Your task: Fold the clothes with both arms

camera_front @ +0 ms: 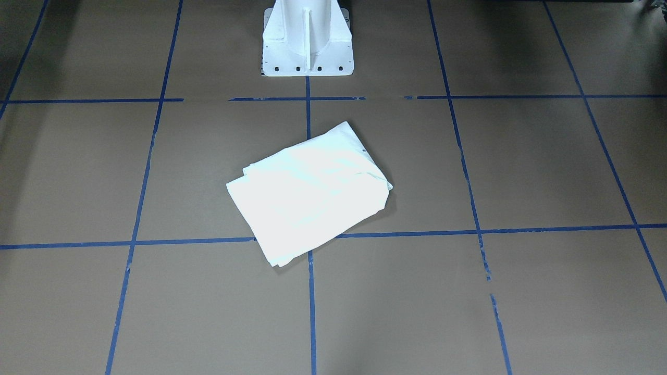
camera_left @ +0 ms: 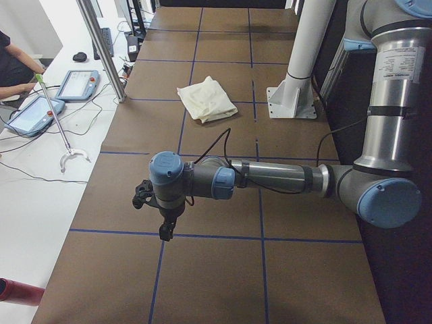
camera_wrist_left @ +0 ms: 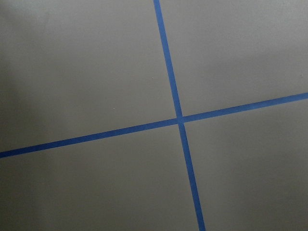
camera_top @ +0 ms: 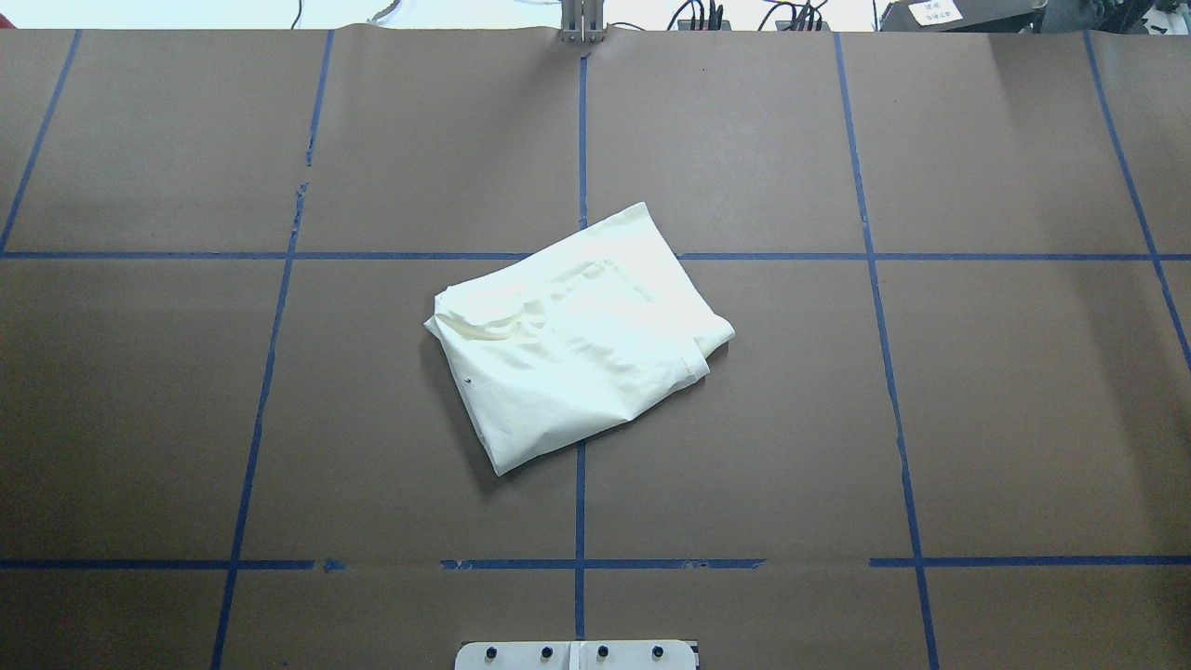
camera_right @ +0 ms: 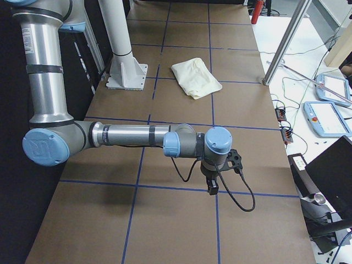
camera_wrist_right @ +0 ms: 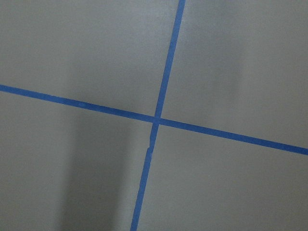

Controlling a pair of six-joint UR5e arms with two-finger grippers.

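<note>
The cream-white shirt (camera_top: 577,335) lies folded into a compact slanted rectangle at the table's middle, plain pale side up; its cat print is hidden. It also shows in the front view (camera_front: 310,192), the left side view (camera_left: 207,99) and the right side view (camera_right: 196,77). My left gripper (camera_left: 165,231) hangs over the table far from the shirt, near a tape crossing. My right gripper (camera_right: 212,187) hangs likewise at the opposite end. Both show only in the side views, so I cannot tell if they are open or shut. Neither touches the shirt.
The brown table (camera_top: 837,419) carries a blue tape grid. The white pedestal base (camera_front: 307,39) stands behind the shirt. Tablets (camera_left: 30,115) and cables lie on a side bench, where an operator sits. Wrist views show only tape crossings (camera_wrist_left: 179,120) on bare table.
</note>
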